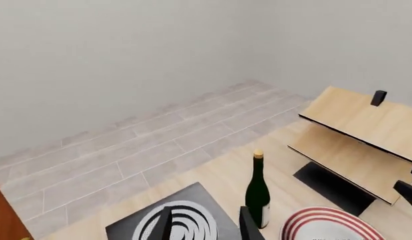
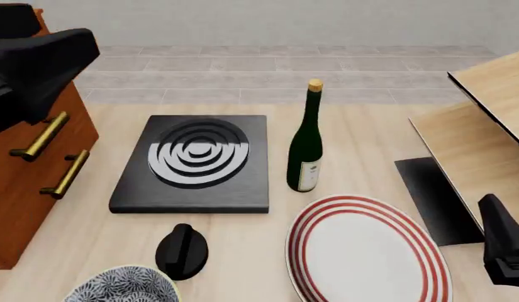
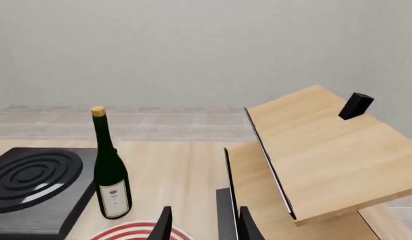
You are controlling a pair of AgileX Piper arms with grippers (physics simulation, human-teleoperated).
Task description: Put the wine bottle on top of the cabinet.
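Observation:
The wine bottle (image 2: 306, 145) stands upright on the table between a black hotplate and a red-ringed plate; it is dark green with a gold cap and a white label. It also shows in both wrist views as the bottle (image 1: 257, 192) and the bottle (image 3: 110, 172). The cabinet (image 2: 24, 176), reddish-brown with brass handles, stands at the far left, and its corner (image 1: 2, 215) enters the left wrist view. My left gripper (image 1: 207, 227) is open and empty, short of the bottle. My right gripper (image 3: 204, 227) is open and empty too, to the bottle's right.
A black hotplate (image 2: 196, 160) lies left of the bottle. A red-ringed plate (image 2: 364, 251) sits in front of it. A black knob-shaped object (image 2: 182, 250) and a patterned bowl (image 2: 121, 286) are near the front. A pale wood shelf unit (image 2: 485, 126) stands at the right.

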